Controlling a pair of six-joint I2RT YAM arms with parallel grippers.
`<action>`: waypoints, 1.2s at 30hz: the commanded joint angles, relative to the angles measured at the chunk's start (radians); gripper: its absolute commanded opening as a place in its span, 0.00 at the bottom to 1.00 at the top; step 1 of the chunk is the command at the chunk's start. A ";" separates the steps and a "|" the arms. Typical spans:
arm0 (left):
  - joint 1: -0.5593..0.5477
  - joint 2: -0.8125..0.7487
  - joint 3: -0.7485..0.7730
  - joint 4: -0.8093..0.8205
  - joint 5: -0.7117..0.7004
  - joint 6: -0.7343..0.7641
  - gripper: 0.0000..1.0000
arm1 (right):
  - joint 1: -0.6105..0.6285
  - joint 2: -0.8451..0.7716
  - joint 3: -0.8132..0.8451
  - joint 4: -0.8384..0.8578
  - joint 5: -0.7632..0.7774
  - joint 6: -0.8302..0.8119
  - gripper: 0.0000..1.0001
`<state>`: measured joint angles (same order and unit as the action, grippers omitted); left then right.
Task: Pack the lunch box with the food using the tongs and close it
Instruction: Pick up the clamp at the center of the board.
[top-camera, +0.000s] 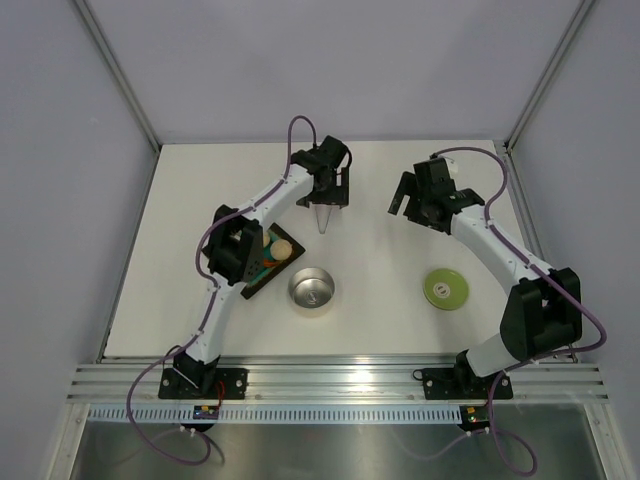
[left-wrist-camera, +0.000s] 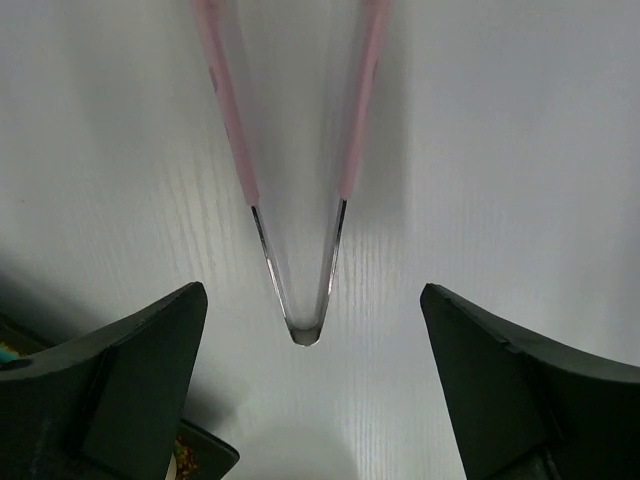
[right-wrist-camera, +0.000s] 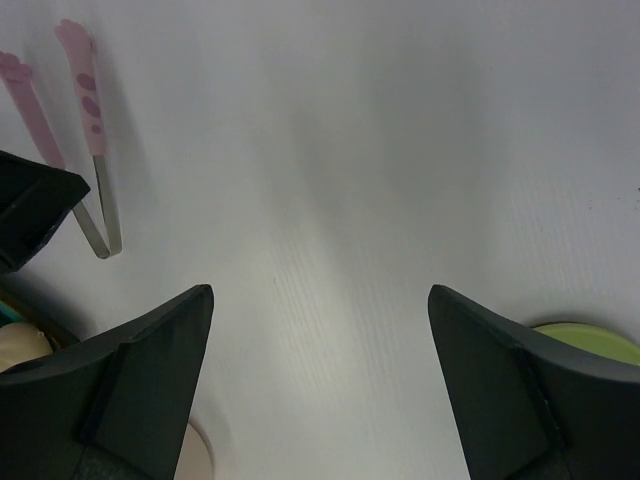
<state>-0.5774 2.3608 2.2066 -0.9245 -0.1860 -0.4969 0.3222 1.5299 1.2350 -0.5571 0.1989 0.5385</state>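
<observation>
The pale-pink tongs (top-camera: 322, 218) lie flat on the white table, their joined end pointing toward the near edge. My left gripper (top-camera: 330, 196) hangs open just above them. In the left wrist view the tongs (left-wrist-camera: 243, 160) narrow to a steel tip between the wide-apart fingers (left-wrist-camera: 140, 370), touching neither. The steel lunch box (top-camera: 312, 289) stands open and looks bare inside; its lime-green lid (top-camera: 445, 288) lies apart on the right. The food (top-camera: 283, 247) sits in the dark tray (top-camera: 256, 288). My right gripper (top-camera: 402, 203) is open over bare table, holding nothing.
The right wrist view shows the tongs (right-wrist-camera: 92, 110) at upper left, the left gripper's finger (right-wrist-camera: 30, 205) beside them, a beige food piece (right-wrist-camera: 20, 345) and the lid's edge (right-wrist-camera: 590, 340). The left arm (top-camera: 235, 250) overhangs the tray. Grey walls enclose the table.
</observation>
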 joint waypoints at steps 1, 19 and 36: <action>-0.004 0.044 0.054 0.004 -0.038 -0.015 0.91 | 0.003 -0.079 -0.038 0.068 0.037 0.000 0.97; 0.010 0.144 0.047 0.049 0.002 -0.020 0.70 | 0.003 -0.125 -0.112 0.075 0.039 0.001 0.97; 0.031 0.123 0.065 0.055 0.017 -0.003 0.63 | 0.002 -0.128 -0.114 0.072 0.005 0.003 0.97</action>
<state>-0.5579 2.4912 2.2230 -0.8894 -0.1833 -0.5117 0.3222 1.4403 1.1179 -0.5129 0.1978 0.5388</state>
